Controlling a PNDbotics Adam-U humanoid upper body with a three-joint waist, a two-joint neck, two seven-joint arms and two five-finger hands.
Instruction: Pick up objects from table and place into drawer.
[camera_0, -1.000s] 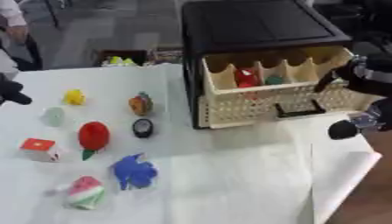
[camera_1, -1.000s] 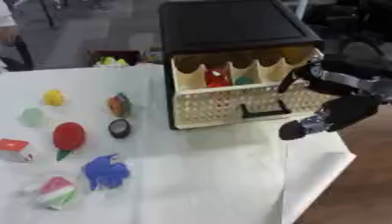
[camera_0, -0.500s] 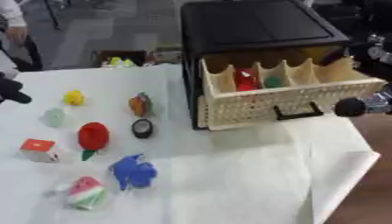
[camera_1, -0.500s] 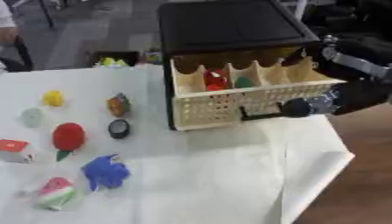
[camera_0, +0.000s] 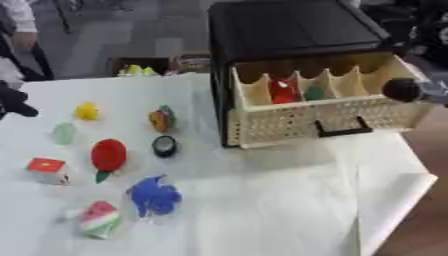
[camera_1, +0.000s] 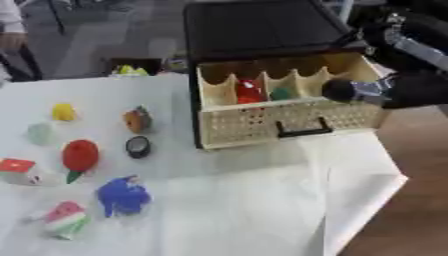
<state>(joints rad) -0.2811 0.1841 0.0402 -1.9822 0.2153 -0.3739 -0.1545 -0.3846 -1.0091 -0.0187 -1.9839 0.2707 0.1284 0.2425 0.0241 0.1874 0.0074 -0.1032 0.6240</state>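
**Drawer open, toys spread on the bench**

While the drawer (camera_1: 289, 112) stands pulled out of its black cabinet (camera_1: 262, 30), the right robot hand (camera_1: 389, 90) hangs at the drawer's right end, above the front corner; a rounded dark tip points toward the compartments, and whether its fingers are curled or straight cannot be told. The left robot hand (camera_0: 13, 100) shows only as a dark shape at the left edge of the left eye view, over the bench (camera_0: 262, 200), and its fingers cannot be made out either.

Inside the drawer, a red thing (camera_1: 249, 91) lies in one middle compartment and a green thing (camera_1: 282, 93) in the next one to the right.

On the bench's white cover, left of the cabinet, lie a yellow toy (camera_0: 86, 111), a pale green one (camera_0: 64, 132), an orange one (camera_0: 161, 119), a black ring (camera_0: 164, 145), a red fruit (camera_0: 108, 155), a red-and-white cube (camera_0: 47, 170), a blue toy (camera_0: 155, 196) and a melon slice (camera_0: 101, 225). None touches another.
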